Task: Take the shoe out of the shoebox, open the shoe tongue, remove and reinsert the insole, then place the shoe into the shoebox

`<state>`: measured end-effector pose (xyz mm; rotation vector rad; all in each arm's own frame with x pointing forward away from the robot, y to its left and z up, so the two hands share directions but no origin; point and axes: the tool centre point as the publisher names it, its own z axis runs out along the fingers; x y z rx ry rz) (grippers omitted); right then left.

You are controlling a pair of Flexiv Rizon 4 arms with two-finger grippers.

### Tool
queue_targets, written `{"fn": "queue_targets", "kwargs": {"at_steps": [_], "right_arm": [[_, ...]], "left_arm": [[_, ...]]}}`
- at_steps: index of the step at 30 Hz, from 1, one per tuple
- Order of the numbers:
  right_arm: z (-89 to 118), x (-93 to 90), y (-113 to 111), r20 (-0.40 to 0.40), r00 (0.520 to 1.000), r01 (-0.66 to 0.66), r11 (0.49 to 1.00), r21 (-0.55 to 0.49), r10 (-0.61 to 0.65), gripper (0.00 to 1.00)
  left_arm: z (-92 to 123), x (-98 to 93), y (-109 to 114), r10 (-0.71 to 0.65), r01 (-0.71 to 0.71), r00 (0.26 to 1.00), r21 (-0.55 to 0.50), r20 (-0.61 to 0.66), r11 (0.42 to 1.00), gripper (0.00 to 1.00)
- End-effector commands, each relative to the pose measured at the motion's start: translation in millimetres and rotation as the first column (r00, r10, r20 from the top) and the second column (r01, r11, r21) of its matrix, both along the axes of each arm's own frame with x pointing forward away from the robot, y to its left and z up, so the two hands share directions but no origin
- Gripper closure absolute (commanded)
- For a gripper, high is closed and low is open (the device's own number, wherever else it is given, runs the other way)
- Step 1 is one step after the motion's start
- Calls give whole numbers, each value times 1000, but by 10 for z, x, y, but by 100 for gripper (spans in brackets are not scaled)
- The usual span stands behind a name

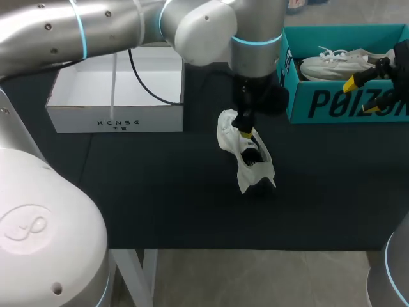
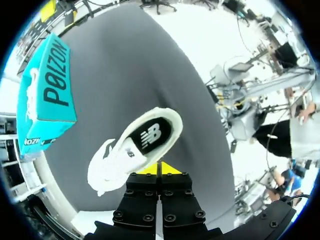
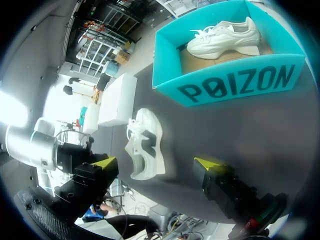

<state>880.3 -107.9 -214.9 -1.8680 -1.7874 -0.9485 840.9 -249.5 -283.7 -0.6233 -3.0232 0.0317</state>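
A white shoe [image 1: 246, 157] rests on the black tabletop near the middle, its black insole [image 2: 150, 137] showing through the opening. My left gripper [image 1: 246, 131] is right above it, shut, its yellow tips [image 2: 160, 169] pressed together by the tongue with nothing visibly between them. The teal shoebox [image 1: 345, 105] stands at the back right and holds a second white shoe [image 1: 335, 62]. My right gripper [image 1: 367, 75] hovers at the box's front wall, open; in its wrist view the table shoe [image 3: 145, 145] lies ahead between its spread fingertips [image 3: 105, 162].
An open white box [image 1: 115, 115] stands at the back left, also seen beyond the shoe in the right wrist view as the white box [image 3: 117, 97]. Bare black table stretches in front of the shoe to the near edge.
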Motion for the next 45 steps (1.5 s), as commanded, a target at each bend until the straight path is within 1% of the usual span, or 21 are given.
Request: {"fn": "queue_targets", "kwargs": {"at_steps": [1, 2, 3, 4, 5, 8, 10, 13, 14, 15, 16, 17, 18, 19, 22, 23, 27, 33, 36, 42, 45], "right_arm": [[-2, -3, 2, 0, 1000, 1, 1000, -2, -1, 0], [-2, -3, 2, 0, 1000, 1, 1000, -2, -1, 0], [-2, -3, 2, 0, 1000, 1, 1000, -2, -1, 0], [-2, -3, 2, 0, 1000, 1, 1000, -2, -1, 0], [-2, -3, 2, 0, 1000, 1, 1000, -2, -1, 0], [-2, -3, 2, 0, 1000, 1, 1000, -2, -1, 0], [-2, -3, 2, 0, 1000, 1, 1000, -2, -1, 0], [-2, -3, 2, 0, 1000, 1, 1000, -2, -1, 0], [-2, -3, 2, 0, 1000, 1, 1000, -2, -1, 0], [-2, -3, 2, 0, 1000, 1, 1000, -2, -1, 0], [-2, -3, 2, 0, 1000, 1, 1000, -2, -1, 0], [-2, -3, 2, 0, 1000, 1, 1000, -2, -1, 0], [-2, -3, 2, 0, 1000, 1, 1000, -2, -1, 0], [-2, -3, 2, 0, 1000, 1, 1000, -2, -1, 0], [-2, -3, 2, 0, 1000, 1, 1000, -2, -1, 0], [-2, -3, 2, 0, 1000, 1, 1000, -2, -1, 0], [-2, -3, 2, 0, 1000, 1, 1000, -2, -1, 0], [-2, -3, 2, 0, 1000, 1, 1000, -2, -1, 0], [-2, -3, 2, 0, 1000, 1, 1000, -2, -1, 0], [-2, -3, 2, 0, 1000, 1, 1000, -2, -1, 0], [-2, -3, 2, 0, 1000, 1, 1000, -2, -1, 0]], "left_arm": [[-1, 1, -18, 581, -580, 814, 90, 18, 809, 100], [-11, 13, -54, 672, -674, 739, 44, 52, 738, 100], [-14, 4, -76, 728, -728, 685, 13, 7, 685, 100], [15, -12, -103, 791, -793, 609, -30, -55, 609, 100], [12, -10, -120, 824, -826, 563, -19, -69, 563, 100], [2, -71, -192, 864, -870, 494, -57, -99, 490, 100], [-18, -104, -210, 874, -881, 472, -84, -113, 465, 100], [-80, -169, -240, 861, -873, 488, -85, -142, 480, 100], [-100, -192, -248, 858, -870, 494, -98, -141, 484, 70], [-105, -208, -245, 859, -873, 488, -108, -159, 476, 53], [-107, -229, -241, 838, -857, 515, -106, -184, 503, 43], [-112, -249, -241, 833, -853, 521, -113, -187, 509, 39], [-121, -269, -244, 823, -846, 534, -114, -193, 522, 29], [-131, -296, -252, 806, -829, 560, -118, -193, 547, 25], [-156, -352, -275, 773, -795, 607, -123, -183, 595, 30], [-159, -364, -279, 761, -785, 619, -119, -192, 609, 29], [-191, -446, -307, 720, -738, 674, -110, -168, 666, 12], [-314, -594, -368, 649, -658, 753, -94, -113, 747, 7], [-368, -646, -410, 637, -643, 766, -84, -89, 761, 1], [-485, -674, -504, 623, -628, 778, -72, -80, 775, 0], [-600, -676, -529, 602, -607, 794, -59, -84, 793, 0]]}}
